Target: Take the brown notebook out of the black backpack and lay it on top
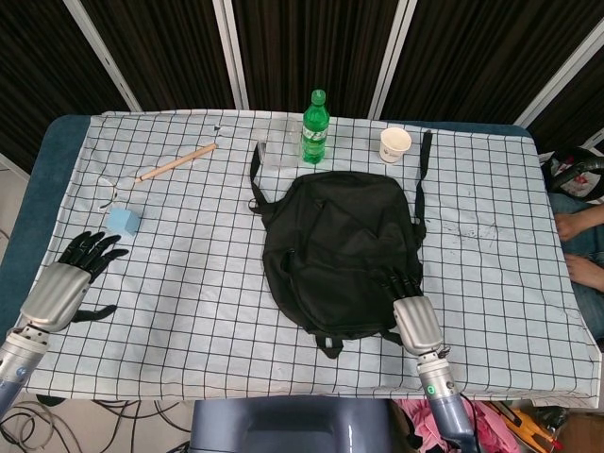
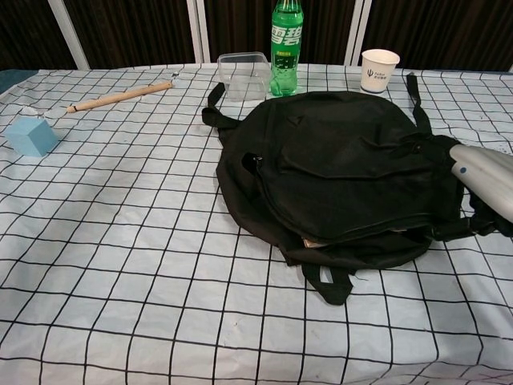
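Note:
The black backpack (image 1: 340,247) (image 2: 345,164) lies flat in the middle of the checked tablecloth, straps toward the far side. At its near rim a slit stands open, and a thin sliver of the brown notebook (image 2: 317,241) shows inside in the chest view. My right hand (image 1: 412,316) (image 2: 487,186) is at the bag's near right corner. Its dark fingers (image 1: 400,282) dig into the rim fabric, which is stretched toward the hand. My left hand (image 1: 71,288) is held above the table far to the left with fingers spread, holding nothing.
A green bottle (image 1: 314,127) (image 2: 285,44), a clear plastic box (image 1: 274,151) (image 2: 244,74) and a paper cup (image 1: 395,144) (image 2: 378,70) stand behind the bag. A wooden stick (image 1: 176,161) and a blue cube (image 1: 124,221) lie at the left. A person's hands (image 1: 578,247) are at the right edge.

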You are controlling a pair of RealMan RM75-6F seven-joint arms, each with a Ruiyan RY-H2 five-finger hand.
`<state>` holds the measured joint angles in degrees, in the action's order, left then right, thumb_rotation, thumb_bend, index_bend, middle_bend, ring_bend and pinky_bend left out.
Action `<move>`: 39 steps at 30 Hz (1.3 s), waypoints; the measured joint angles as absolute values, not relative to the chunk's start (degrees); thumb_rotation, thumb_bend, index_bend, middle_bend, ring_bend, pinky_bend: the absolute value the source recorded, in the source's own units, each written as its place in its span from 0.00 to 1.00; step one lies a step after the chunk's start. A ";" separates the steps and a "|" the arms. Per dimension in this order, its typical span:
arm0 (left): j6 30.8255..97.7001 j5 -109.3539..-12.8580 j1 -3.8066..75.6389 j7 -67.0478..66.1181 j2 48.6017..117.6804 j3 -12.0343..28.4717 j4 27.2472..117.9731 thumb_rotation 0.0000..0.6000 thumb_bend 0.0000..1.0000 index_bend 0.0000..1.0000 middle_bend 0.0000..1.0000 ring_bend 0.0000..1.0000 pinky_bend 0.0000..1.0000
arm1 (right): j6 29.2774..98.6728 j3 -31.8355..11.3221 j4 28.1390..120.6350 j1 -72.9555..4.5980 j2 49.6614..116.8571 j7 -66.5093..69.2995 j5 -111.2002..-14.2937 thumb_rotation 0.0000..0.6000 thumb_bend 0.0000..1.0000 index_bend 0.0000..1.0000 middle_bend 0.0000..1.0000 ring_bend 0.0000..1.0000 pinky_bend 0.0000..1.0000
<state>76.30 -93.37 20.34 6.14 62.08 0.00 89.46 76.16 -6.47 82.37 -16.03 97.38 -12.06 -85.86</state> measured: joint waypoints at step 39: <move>67.50 -95.84 26.71 -1.58 66.67 0.43 93.93 1.00 0.01 0.23 0.18 0.01 0.03 | 46.68 -21.48 77.16 -33.88 80.00 18.51 -68.20 1.00 0.44 0.72 0.08 0.11 0.12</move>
